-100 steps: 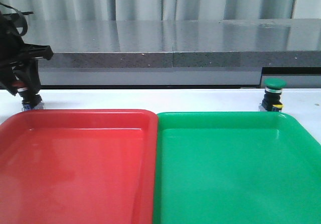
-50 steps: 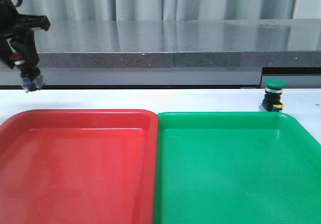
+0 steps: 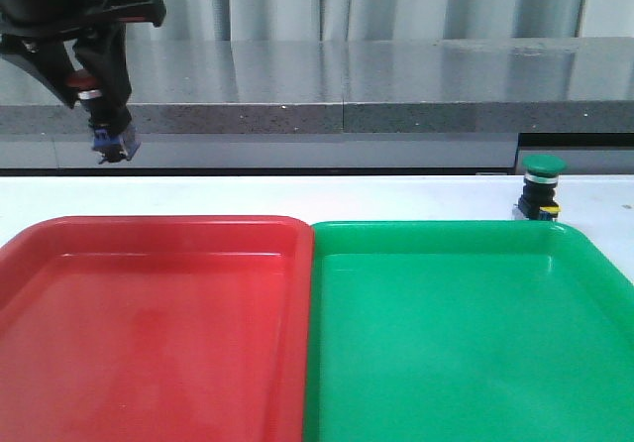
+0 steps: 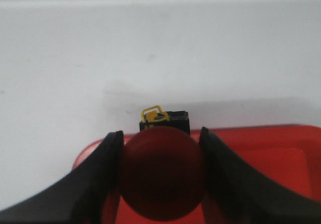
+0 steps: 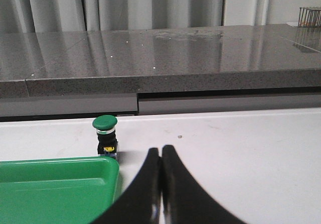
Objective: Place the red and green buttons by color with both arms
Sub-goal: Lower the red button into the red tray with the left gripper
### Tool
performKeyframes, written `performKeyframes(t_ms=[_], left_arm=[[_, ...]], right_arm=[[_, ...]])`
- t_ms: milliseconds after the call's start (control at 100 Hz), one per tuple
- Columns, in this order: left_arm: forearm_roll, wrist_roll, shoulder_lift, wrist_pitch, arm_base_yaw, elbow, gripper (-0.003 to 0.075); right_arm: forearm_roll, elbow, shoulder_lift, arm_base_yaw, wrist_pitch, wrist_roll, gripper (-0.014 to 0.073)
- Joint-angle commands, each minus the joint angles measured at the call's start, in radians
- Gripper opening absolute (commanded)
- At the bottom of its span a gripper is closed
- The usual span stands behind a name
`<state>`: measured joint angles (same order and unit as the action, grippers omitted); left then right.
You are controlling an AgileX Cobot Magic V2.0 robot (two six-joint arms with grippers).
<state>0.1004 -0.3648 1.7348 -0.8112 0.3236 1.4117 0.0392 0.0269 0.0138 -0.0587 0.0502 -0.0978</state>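
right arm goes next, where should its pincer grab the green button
By the black body under the cap of the green button, fingers coming down from above on either side. It stands upright on the table just behind the green tray, so a low approach from the front is blocked.

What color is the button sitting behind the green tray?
Green cap, clearest in the right wrist view.

Red tray (image 3: 149, 323) and green tray (image 3: 466, 333) touch, filling the near worktop (image 3: 297, 196). The far strip is open except the green button (image 3: 541, 186), far right.
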Motion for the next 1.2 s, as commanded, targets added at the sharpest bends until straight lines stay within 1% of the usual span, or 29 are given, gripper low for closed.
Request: performKeyframes(t_ms=[0, 240, 480, 750, 860, 930, 1000, 1050, 1060, 1120, 1190], left_arm=[[0.055, -0.073, -0.071, 0.053, 0.052, -0.027, -0.0011], [0.056, -0.134, -0.080, 0.046, 0.135, -0.145, -0.0011], [-0.009, -0.138, -0.084, 0.035, 0.168, -0.238, -0.0011], [-0.016, -0.138, -0.077, 0.020, 0.171, -0.248, -0.0009], [-0.033, -0.138, -0.060, -0.002, 0.171, -0.248, 0.0010], [-0.034, -0.138, -0.051, -0.012, 0.171, -0.248, 0.0057], [-0.034, -0.138, -0.045, -0.022, 0.171, -0.248, 0.0127], [-0.034, -0.138, -0.045, -0.024, 0.171, -0.248, 0.0197], [-0.034, -0.138, -0.045, -0.025, 0.171, -0.248, 0.0197], [-0.034, -0.138, -0.043, -0.029, 0.171, -0.246, 0.0304], [-0.034, -0.138, -0.043, -0.031, 0.171, -0.246, 0.0399]], right_arm=[[0.001, -0.018, 0.019, 0.002, -0.075, 0.008, -0.0057], [0.001, -0.018, 0.019, 0.002, -0.075, 0.008, -0.0057], [0.001, -0.018, 0.019, 0.002, -0.075, 0.008, -0.0057], [0.001, -0.018, 0.019, 0.002, -0.075, 0.008, -0.0057], [0.001, -0.018, 0.019, 0.002, -0.075, 0.008, -0.0057], [0.001, -0.018, 0.019, 0.002, -0.075, 0.008, -0.0057], [0.001, -0.018, 0.019, 0.002, -0.075, 0.008, -0.0057], [0.001, -0.018, 0.019, 0.002, -0.075, 0.008, -0.0057], [0.001, -0.018, 0.019, 0.002, -0.075, 0.008, -0.0057], [0.001, -0.018, 0.019, 0.002, -0.075, 0.008, -0.0057], [0.001, -0.018, 0.019, 0.002, -0.075, 0.008, -0.0057]])
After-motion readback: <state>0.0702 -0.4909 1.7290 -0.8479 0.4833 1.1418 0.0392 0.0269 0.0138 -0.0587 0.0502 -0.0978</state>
